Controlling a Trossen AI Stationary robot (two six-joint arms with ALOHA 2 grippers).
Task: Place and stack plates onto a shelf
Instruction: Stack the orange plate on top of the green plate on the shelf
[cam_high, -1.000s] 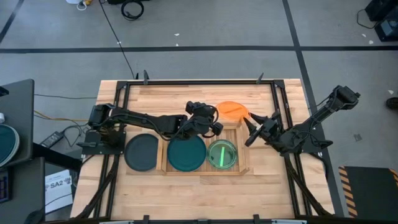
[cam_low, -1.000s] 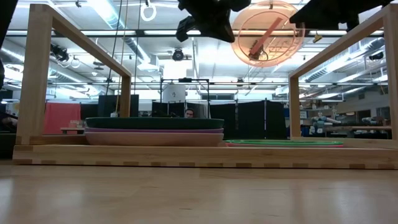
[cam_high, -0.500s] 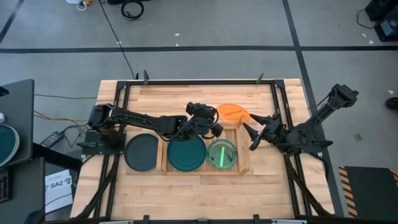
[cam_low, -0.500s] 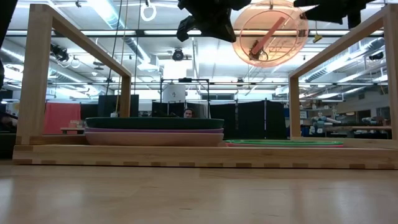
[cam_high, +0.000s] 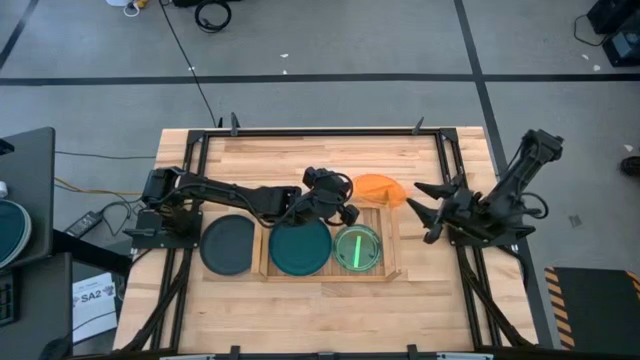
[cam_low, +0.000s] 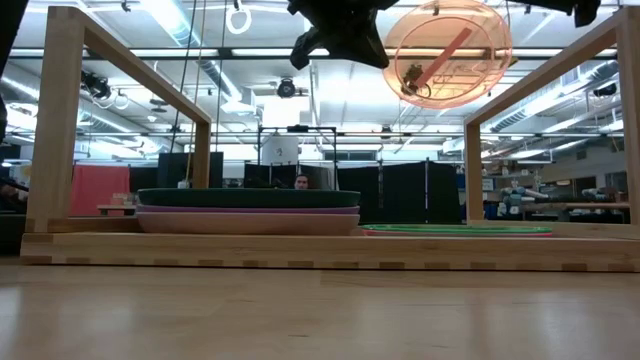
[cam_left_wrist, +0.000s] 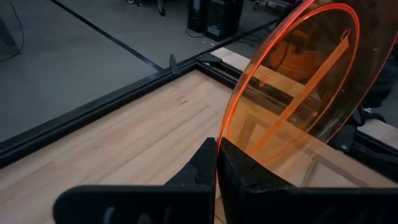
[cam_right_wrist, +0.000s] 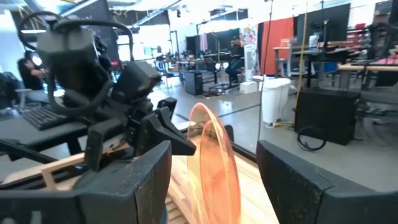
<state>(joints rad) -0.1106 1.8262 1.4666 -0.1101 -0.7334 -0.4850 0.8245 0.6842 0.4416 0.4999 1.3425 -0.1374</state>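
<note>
Orange plate: small, round, translucent, held on edge above centre of high view, past shelf back rail. Left gripper clamped on its rim. Right gripper at centre right, fingers spread wide, holding nothing, apart from plate.

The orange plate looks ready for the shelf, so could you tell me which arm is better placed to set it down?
Left. The left gripper is shut on the orange plate above the shelf; the right gripper is open beside it, holding nothing.
</note>
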